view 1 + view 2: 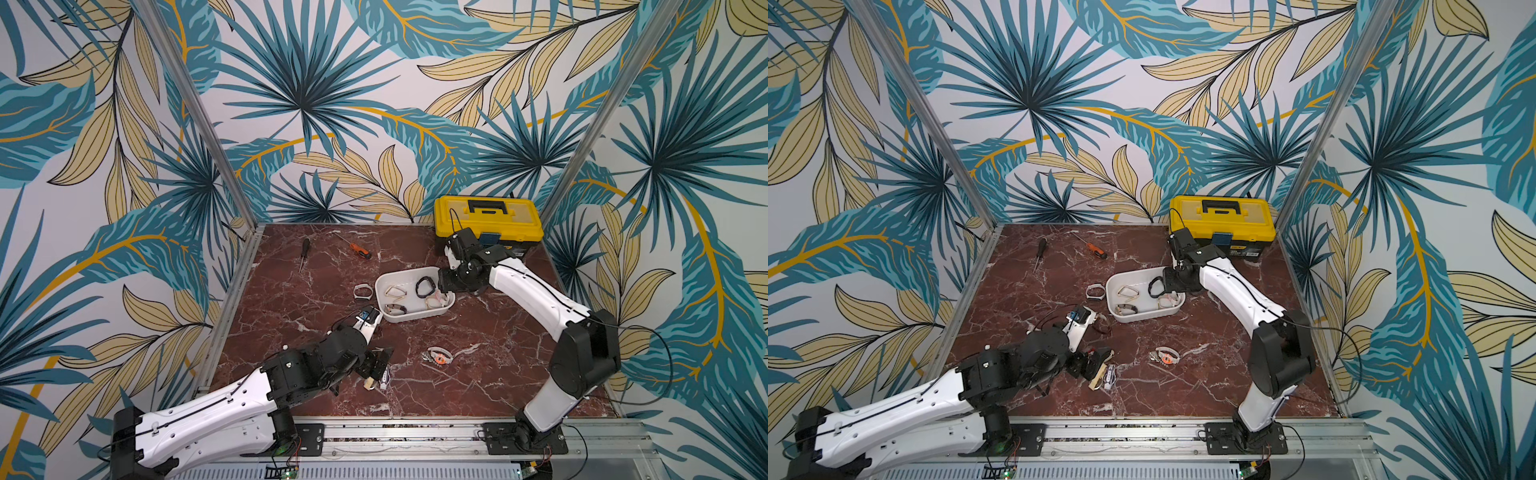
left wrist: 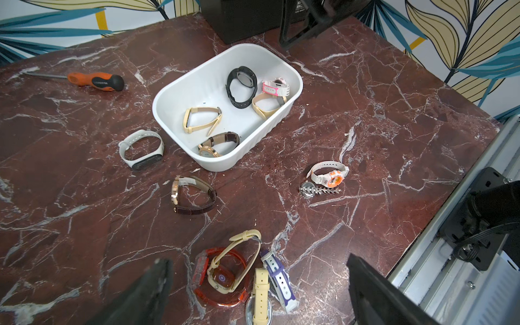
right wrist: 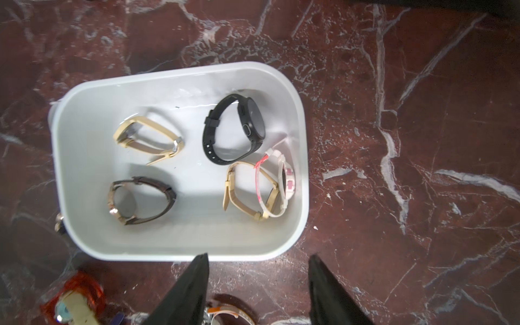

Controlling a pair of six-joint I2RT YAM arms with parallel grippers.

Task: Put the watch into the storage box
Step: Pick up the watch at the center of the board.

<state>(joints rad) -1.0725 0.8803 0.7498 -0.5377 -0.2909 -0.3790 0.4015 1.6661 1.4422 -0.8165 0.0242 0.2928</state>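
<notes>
The white storage box (image 1: 388, 313) (image 1: 1121, 318) (image 2: 225, 166) (image 3: 180, 253) sits mid-table and holds several watches, among them a black watch (image 3: 233, 129) and a white-and-pink watch (image 3: 287, 180). My right gripper (image 3: 259, 256) (image 1: 441, 291) hangs open over the box's right end with nothing between its fingers. My left gripper (image 2: 259, 260) (image 1: 380, 359) is open over a small pile of watches (image 2: 222, 275) near the table's front. Loose on the table lie a white-banded watch (image 2: 142, 149), a brown-strapped watch (image 2: 191, 195) and a white-and-orange watch (image 2: 329, 174) (image 1: 438, 355).
A yellow-lidded black toolbox (image 1: 488, 220) stands at the back right, close behind my right arm. An orange screwdriver (image 1: 359, 251) and a black screwdriver (image 1: 304, 249) lie at the back left. A silver metal watch (image 2: 312, 188) lies beside the white-and-orange one.
</notes>
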